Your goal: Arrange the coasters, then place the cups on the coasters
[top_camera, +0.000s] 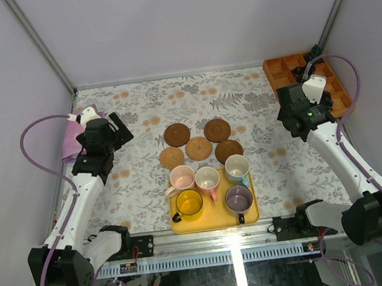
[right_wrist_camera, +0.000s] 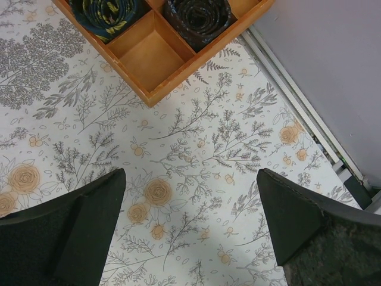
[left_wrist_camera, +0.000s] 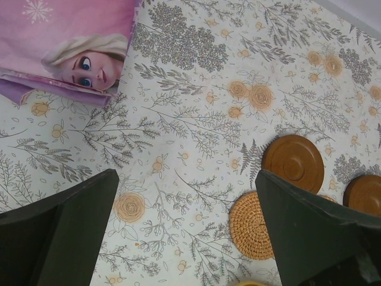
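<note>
Coasters [top_camera: 198,148] bunched close, cups [top_camera: 207,180] packed on tray [top_camera: 217,216]. L gripper [left_wrist_camera: 186,174], R gripper [right_wrist_camera: 190,173] wide open, empty. Risk: pick knocks neighbours.

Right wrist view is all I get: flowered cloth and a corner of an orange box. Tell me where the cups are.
Observer: Five cups stand together at a yellow tray, at the near edge of the table between the two arms.
Operator: Now give me the coasters.
Observer: Five coasters lie in a cluster just beyond the tray, none with a cup on it.
Operator: Report the left gripper.
Observer: The left gripper is open and empty, above the table to the left of the coasters.
</note>
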`<act>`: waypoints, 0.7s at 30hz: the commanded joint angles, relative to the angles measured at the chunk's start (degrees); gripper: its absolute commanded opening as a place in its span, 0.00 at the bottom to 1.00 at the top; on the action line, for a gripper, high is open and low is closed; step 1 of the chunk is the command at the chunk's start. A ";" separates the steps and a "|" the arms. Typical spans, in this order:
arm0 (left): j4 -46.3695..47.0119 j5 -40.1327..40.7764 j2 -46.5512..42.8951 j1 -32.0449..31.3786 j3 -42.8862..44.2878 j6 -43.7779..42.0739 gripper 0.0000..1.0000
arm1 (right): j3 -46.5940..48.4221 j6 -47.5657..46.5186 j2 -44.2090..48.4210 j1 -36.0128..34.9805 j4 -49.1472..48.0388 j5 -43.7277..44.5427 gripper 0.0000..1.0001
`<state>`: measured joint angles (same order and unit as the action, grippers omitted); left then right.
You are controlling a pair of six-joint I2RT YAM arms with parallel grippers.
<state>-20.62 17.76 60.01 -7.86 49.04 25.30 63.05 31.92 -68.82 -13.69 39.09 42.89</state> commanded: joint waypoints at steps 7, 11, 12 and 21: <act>3.62 -2.74 0.03 0.21 -0.92 0.69 1.00 | 1.47 -2.43 -0.58 0.11 -4.46 0.01 0.99; 7.49 -10.52 0.13 0.21 -2.89 -2.18 1.00 | 0.98 -4.67 -1.26 0.15 -6.87 -3.17 0.99; 8.64 -13.31 0.34 0.17 -3.38 -3.10 1.00 | 0.76 -5.63 -1.42 0.14 -7.94 -4.98 0.99; 13.63 -29.25 11.54 -1.57 -2.66 -5.63 1.00 | -0.99 -8.24 -5.55 0.07 -19.06 -28.40 0.94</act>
<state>-11.40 -2.68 66.15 -8.05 44.77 22.79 62.04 24.69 -71.42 -13.69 27.22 26.79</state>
